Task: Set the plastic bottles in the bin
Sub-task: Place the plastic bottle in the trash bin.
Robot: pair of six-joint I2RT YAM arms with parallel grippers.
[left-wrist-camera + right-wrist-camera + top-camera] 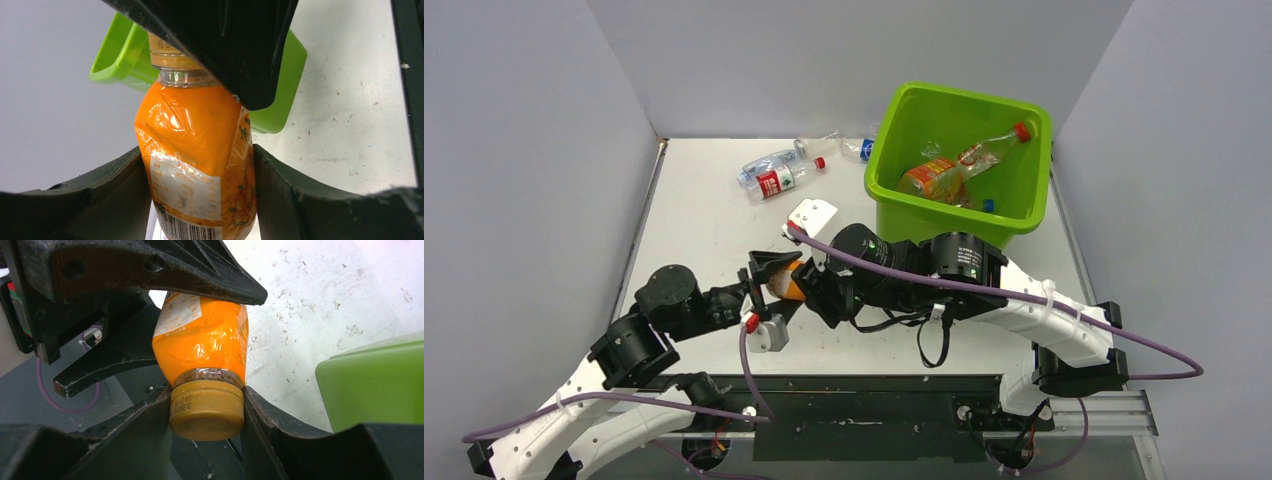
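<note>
Bottle (790, 285), orange, mostly hidden, seemingly in left tool (200, 155) and right tool (206, 402).

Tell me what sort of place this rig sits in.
Probably a lab test cell, not a home or shop: plain grey partition walls box in a white table, two arms are bolted to its near edge, and the plastic bottles and bin look staged.
</note>
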